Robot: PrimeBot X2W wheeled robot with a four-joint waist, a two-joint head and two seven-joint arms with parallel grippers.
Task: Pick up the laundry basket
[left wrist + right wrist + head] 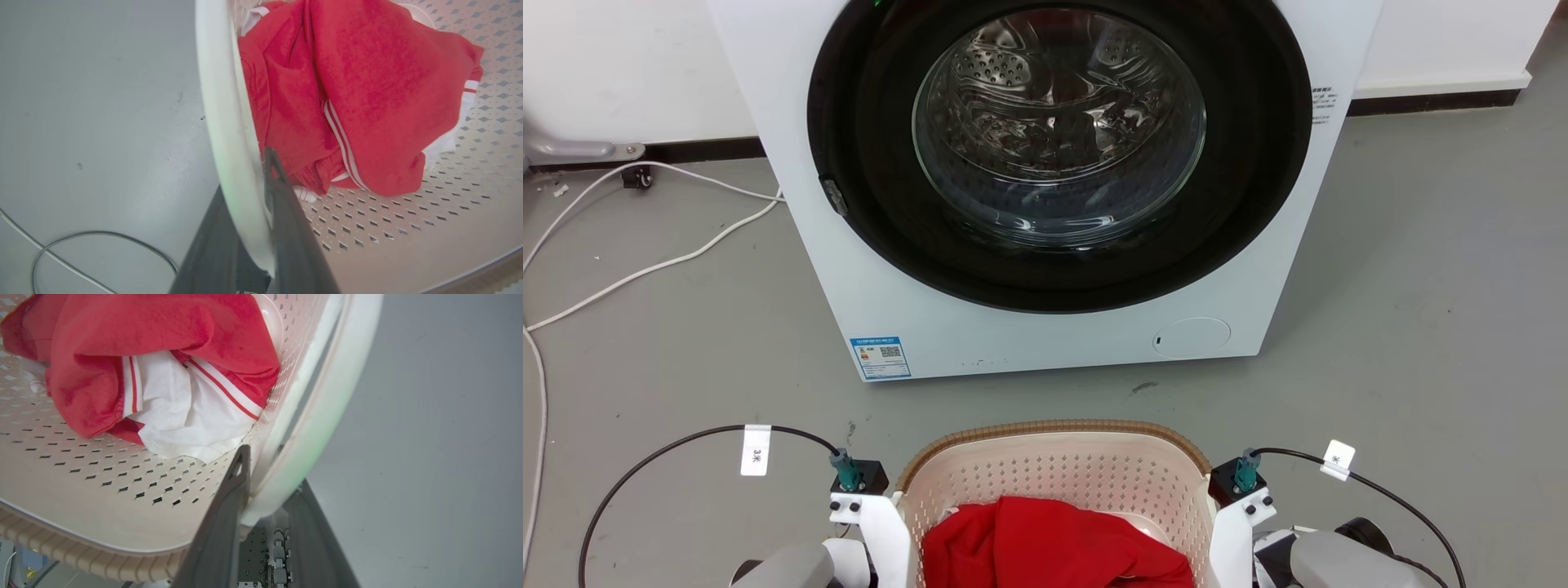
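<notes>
The laundry basket [1054,478], cream with perforated walls and a brown woven-look rim, sits between my two arms at the bottom of the head view. A red and white garment [1054,543] lies inside it. In the left wrist view my left gripper [245,179] is shut on the basket's white left handle [220,102], one dark finger inside the basket and one outside. In the right wrist view my right gripper [271,473] grips the white right handle [322,416] the same way. Whether the basket's base touches the floor is hidden.
A large white washing machine [1045,335] stands just ahead of the basket, its round glass door [1058,122] closed. White cables [645,265] trail over the grey floor at the left. Black cables loop from both wrists [858,486].
</notes>
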